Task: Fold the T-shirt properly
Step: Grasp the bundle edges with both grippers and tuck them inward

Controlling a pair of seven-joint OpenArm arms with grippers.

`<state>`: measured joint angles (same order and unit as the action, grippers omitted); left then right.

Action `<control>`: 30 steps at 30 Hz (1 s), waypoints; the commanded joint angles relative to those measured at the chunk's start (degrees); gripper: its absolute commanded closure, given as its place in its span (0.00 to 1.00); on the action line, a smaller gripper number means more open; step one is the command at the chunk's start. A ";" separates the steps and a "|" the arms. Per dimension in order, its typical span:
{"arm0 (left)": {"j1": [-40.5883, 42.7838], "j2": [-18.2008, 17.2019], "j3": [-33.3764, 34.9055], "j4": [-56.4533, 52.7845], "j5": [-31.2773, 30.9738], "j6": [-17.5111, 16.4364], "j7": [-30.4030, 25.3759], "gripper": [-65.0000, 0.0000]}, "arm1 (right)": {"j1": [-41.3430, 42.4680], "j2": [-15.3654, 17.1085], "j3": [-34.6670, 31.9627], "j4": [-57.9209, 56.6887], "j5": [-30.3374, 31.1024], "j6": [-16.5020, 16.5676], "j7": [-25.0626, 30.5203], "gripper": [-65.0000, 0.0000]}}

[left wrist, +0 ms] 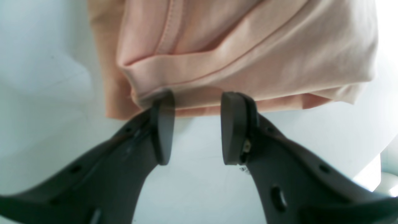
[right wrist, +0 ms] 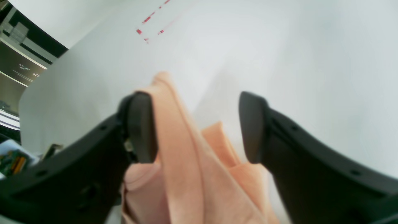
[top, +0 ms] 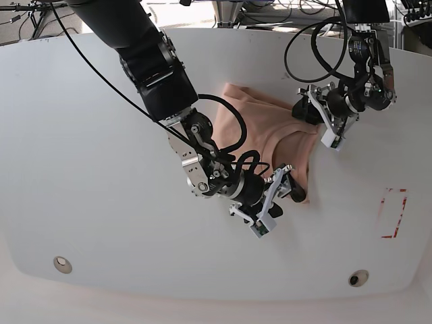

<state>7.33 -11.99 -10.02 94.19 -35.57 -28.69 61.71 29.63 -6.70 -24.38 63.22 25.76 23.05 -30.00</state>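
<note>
both claws gape: the right gripper (right wrist: 196, 127) straddles the t-shirt (top: 270, 131), the left gripper (left wrist: 196, 127) at its edge.

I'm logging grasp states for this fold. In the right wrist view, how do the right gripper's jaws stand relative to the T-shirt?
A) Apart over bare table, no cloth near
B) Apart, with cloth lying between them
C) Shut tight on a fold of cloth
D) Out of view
B: the right gripper has its jaws wide apart, and a ridge of the T-shirt runs up between them, against one pad only.
</note>
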 commanded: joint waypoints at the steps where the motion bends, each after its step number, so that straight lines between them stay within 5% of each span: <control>1: -0.52 -0.45 -0.13 1.06 -1.04 -0.19 -0.92 0.64 | 2.50 -0.73 0.16 2.23 1.27 0.47 2.17 0.17; 5: -0.52 -0.54 -0.13 1.24 -1.13 -0.19 -0.92 0.64 | 2.15 -0.55 0.16 5.75 1.27 0.47 1.65 0.08; 17: 1.77 -0.71 3.56 14.69 -1.13 -0.28 -0.83 0.64 | -2.86 3.14 1.66 20.95 1.45 0.47 -4.86 0.08; 30: 3.08 -0.71 4.35 16.01 -1.13 -0.28 -0.83 0.64 | 1.01 0.06 1.39 13.92 1.19 0.73 -8.73 0.08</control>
<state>10.94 -12.45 -5.56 109.19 -35.59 -28.93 62.08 28.08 -4.67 -22.94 77.69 26.11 23.38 -40.32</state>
